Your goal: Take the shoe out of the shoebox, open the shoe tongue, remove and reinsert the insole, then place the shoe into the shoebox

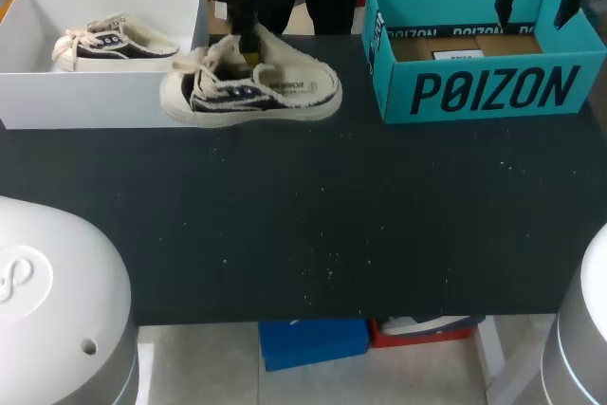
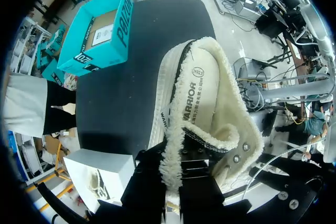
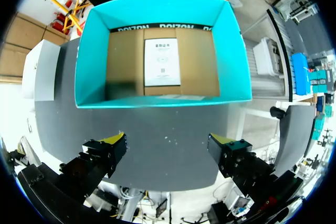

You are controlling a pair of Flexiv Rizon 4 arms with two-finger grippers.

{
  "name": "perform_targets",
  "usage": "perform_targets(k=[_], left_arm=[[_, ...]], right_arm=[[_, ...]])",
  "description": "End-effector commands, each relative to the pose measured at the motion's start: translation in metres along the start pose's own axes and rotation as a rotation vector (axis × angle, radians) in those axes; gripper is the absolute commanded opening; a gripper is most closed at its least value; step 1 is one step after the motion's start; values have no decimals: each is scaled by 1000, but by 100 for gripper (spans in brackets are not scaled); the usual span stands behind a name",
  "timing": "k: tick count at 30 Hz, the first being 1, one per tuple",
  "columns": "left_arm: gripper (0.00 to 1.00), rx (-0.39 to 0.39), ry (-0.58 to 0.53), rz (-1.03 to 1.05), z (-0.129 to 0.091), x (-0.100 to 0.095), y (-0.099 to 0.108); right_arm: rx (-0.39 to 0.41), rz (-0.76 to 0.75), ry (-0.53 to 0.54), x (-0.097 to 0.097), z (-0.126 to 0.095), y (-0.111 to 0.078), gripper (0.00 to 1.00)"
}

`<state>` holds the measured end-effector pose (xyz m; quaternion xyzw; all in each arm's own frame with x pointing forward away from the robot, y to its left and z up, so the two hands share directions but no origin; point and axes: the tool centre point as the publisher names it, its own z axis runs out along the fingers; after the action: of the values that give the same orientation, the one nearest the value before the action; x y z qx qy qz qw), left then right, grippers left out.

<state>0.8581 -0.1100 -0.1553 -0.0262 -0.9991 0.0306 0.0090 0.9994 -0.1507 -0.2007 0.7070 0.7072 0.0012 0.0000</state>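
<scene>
White box [image 1: 104, 106]: table's 10 o'clock, holds a second shoe [image 1: 109, 45]; crowds the work.
Shoe [image 1: 251, 92]: 11 o'clock, held above the table just beside that box.
Left gripper [image 2: 176, 177]: clamped on the shoe tongue [image 2: 176, 145]; draw it back gently to bare the insole [image 2: 197, 93].
Shoebox [image 1: 493, 92]: 1 o'clock, well apart.
Right gripper [image 3: 168, 148]: fingers apart, holding nothing, above the shoebox; could steady the shoe.

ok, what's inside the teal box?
Teal box: bare brown cardboard floor with one white sheet lying flat on it, nothing else. The near wall covers the floor strip right behind it.
</scene>
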Motion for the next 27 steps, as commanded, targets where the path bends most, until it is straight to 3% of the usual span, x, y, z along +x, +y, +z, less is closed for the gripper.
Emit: perform_targets(k=[1,8,17,24,27], left_arm=[[0,-3,-38,5,43,17,-18],[0,-61,14,22,100,9,-24],[0,-66,77,54,170,-11,-27],[0,-113,102,106,210,-14,-34],[0,-98,138,90,220,-14,-38]], right_arm=[[1,0,-1,0,0,0,100],[1,0,-1,0,0,0,100],[1,0,-1,0,0,0,100],[1,0,-1,0,0,0,100],[1,0,-1,0,0,0,100]])
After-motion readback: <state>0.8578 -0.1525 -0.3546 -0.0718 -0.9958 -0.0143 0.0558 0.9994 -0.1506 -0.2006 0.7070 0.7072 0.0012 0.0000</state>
